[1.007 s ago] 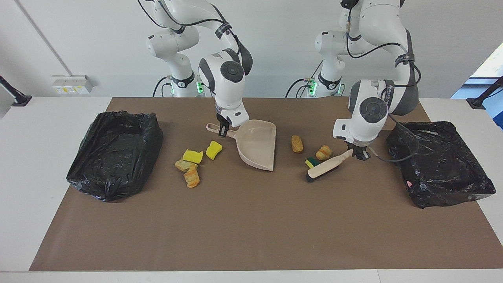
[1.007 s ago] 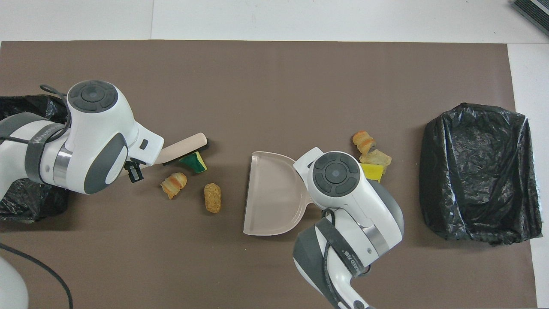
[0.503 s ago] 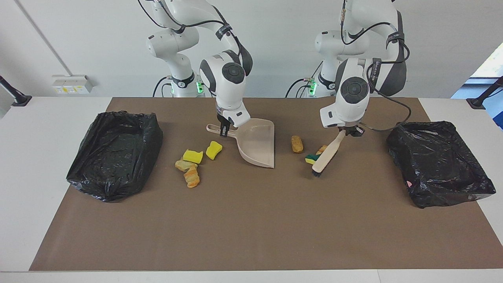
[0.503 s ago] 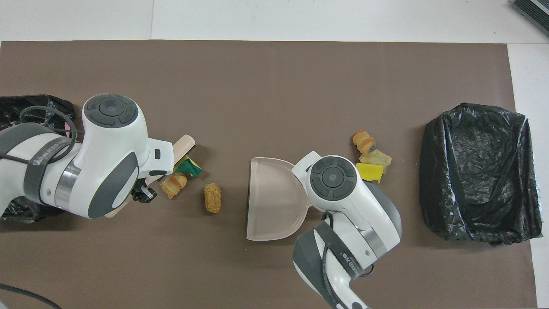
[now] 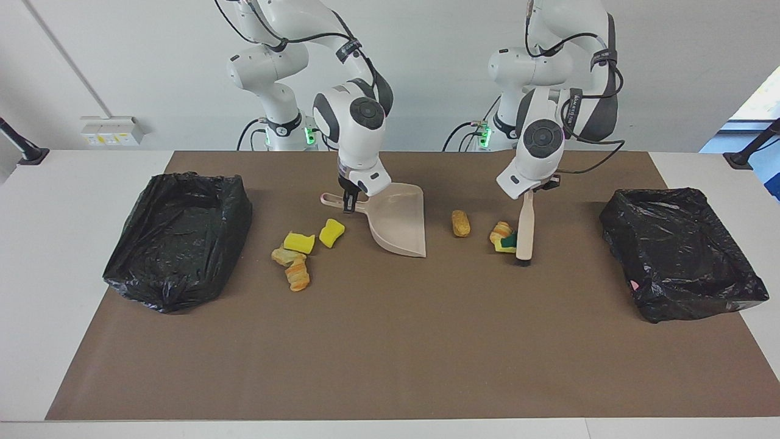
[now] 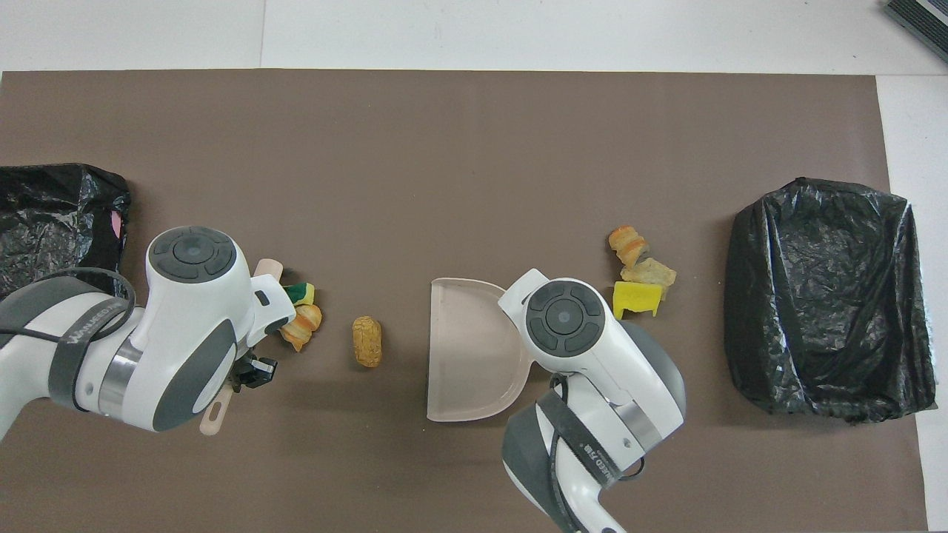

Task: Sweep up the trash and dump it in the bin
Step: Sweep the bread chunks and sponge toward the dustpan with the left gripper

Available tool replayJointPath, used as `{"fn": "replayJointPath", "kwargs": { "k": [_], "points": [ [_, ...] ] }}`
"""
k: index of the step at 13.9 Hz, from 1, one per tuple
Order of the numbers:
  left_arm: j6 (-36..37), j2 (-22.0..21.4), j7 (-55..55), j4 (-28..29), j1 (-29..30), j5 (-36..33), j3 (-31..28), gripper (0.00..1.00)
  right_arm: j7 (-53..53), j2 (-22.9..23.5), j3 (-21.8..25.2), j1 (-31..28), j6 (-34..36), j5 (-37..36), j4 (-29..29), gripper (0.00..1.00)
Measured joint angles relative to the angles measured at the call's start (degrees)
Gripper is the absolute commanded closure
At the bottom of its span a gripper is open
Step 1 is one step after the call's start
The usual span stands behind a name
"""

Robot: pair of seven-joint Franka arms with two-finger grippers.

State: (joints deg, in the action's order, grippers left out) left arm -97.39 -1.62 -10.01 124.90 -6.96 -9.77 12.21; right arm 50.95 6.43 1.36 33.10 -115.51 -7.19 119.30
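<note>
A brown mat covers the white surface. Two black-lined bins sit on it: one bin at the right arm's end, the other bin at the left arm's end.

The beige dustpan lies mid-mat; the right end effector is pressed together on its handle. The beige brush stands with its bristles on the mat, and the left end effector pinches its handle.

Touching the brush head lie a yellow-and-green sponge piece and a striped bread-like piece; a tan roll lies between these and the dustpan's mouth. Toward the right arm's end lie two yellow sponge chunks and two more bread-like pieces.
</note>
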Motion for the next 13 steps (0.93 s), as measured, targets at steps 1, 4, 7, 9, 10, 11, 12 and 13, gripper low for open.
{"fn": "replayJointPath", "kwargs": {
  "k": [1,4,7,9,10,11,12,13],
  "points": [
    [-0.31,-0.55,-1.25,0.8,0.02,0.29,-0.05,1.0,0.0,0.0,0.0,0.0,-0.02,0.0,0.02,1.0],
    [-4.56,-2.27,-2.34,4.18,0.05,4.65,-0.1,1.0,0.0,-0.01,0.0,0.0,-0.04,-0.02,0.05,1.0],
    [-7.12,-3.07,-2.34,5.93,-0.02,9.2,0.06,1.0,0.0,-0.01,0.0,0.01,-0.05,-0.02,0.09,1.0],
    [-8.31,-3.1,-2.26,6.05,-0.34,11.95,0.61,1.0,0.0,-0.01,0.0,0.01,-0.05,-0.02,0.09,1.0],
    [-9.49,-3.08,-2.25,6.14,-0.89,13.6,1.01,1.0,0.0,-0.01,0.0,0.01,-0.05,-0.02,0.09,1.0],
    [-10.49,-3.08,-2.17,6.21,-1.7,14.94,1.48,1.0,0.0,-0.01,0.0,0.01,-0.05,-0.02,0.1,1.0],
    [-11.06,-3.08,-2.17,6.23,-2.28,15.59,2.65,1.0,0.0,-0.01,0.0,0.01,-0.05,-0.02,0.1,1.0],
    [-11.24,-3.1,-2.26,6.24,-2.66,15.81,4.33,1.0,0.0,-0.01,0.0,0.01,-0.05,-0.02,0.1,1.0]
  ]
}}
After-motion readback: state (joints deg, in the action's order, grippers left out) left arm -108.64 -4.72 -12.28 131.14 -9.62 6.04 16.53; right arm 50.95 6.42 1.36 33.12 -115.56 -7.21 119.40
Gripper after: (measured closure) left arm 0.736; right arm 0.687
